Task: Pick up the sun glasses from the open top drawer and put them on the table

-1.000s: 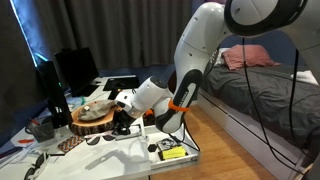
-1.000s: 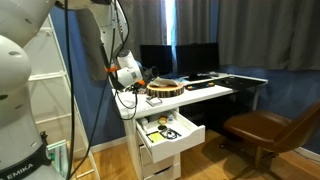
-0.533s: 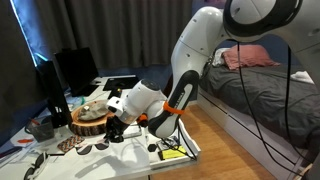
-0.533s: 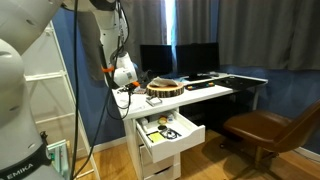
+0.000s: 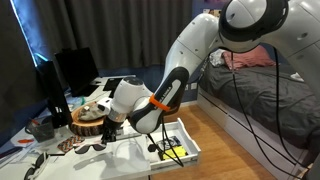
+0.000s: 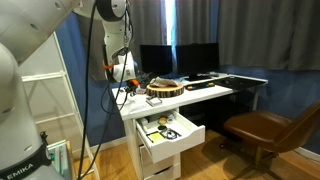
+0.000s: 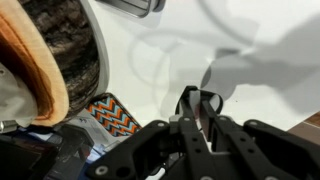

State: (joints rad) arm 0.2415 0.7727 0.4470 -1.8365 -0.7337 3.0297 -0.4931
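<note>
White table point(image 7: 150, 50) below | hand point(image 7: 201, 97) pinching sun glasses point(image 7: 204, 113) (caught between its fingertips point(image 7: 189, 102))

Your arm point(image 5: 200, 45): one, white, entering from the top in an exterior view, elbow high, forearm sloping downward.
Your wrist point(image 5: 138, 100): white housing with an orange band point(image 5: 152, 103), tilted down.
Your gripper point(image 7: 202, 104): black. In the wrist view its fingers point(image 7: 188, 100) are drawn nearly together, with only a thin slit between. It points downward in both exterior views.
</note>
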